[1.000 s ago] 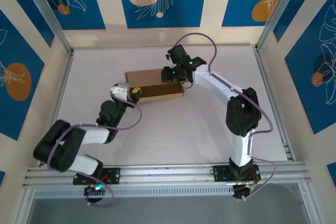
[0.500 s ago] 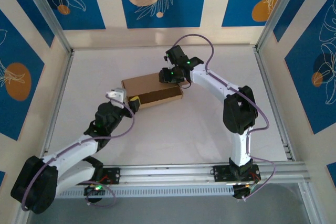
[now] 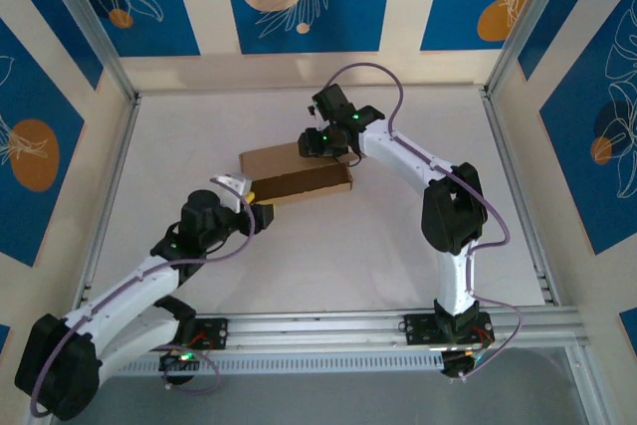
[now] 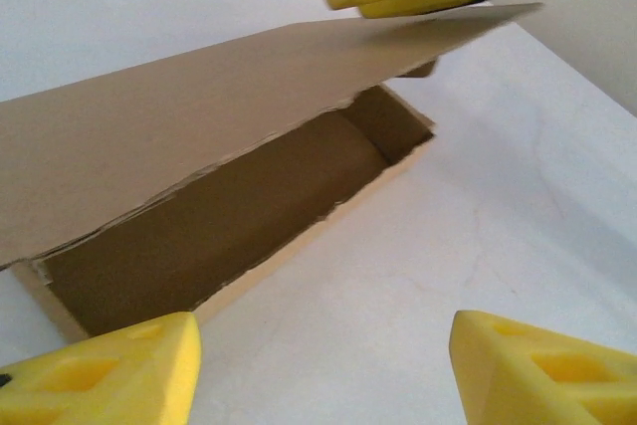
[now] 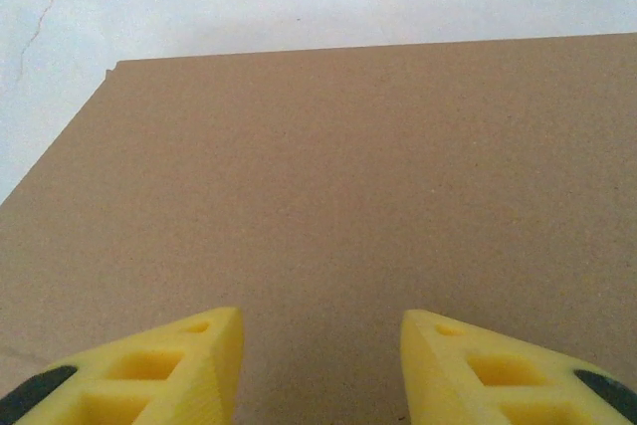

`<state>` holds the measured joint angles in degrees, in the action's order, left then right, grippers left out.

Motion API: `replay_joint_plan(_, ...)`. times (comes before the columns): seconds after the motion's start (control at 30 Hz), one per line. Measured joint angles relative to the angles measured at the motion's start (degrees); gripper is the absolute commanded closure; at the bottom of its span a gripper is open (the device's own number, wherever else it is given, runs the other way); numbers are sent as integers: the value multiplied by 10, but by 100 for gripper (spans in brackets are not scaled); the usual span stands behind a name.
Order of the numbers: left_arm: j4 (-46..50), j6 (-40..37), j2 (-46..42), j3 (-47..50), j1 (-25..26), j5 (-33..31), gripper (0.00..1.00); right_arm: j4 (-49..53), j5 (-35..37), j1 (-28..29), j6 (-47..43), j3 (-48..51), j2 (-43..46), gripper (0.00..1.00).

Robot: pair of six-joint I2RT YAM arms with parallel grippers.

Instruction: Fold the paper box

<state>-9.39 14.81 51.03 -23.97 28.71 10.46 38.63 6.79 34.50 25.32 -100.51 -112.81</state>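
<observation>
The paper box [image 3: 299,174] is lying on the white counter [image 3: 398,246], its lid hanging ajar just ahead of the left hand [image 4: 328,365], which is gaping wide and holding nothing. The right hand [image 5: 318,355] is hovering right above the lid's flat top, fingers partly parted and gripping nothing.

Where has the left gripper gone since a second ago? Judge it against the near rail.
Yes, it moved: the left gripper has drawn back a little toward the near rail.
</observation>
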Motion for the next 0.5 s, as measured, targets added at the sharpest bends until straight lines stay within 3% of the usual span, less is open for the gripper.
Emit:
replay_joint_plan(0.27, 147, -18, -57, -71, 0, 52, 31, 7, -9, 0, -10, 0, 0, 52)
replay_joint_plan(0.4, 206, 0, -38, -129, -13, 53, 29, 5, -12, 0, -11, 0, -4, 53)
replay_joint_plan(0.5, 230, 18, -4, -174, -38, 95, 28, 2, -13, 0, -11, 6, -8, 53)
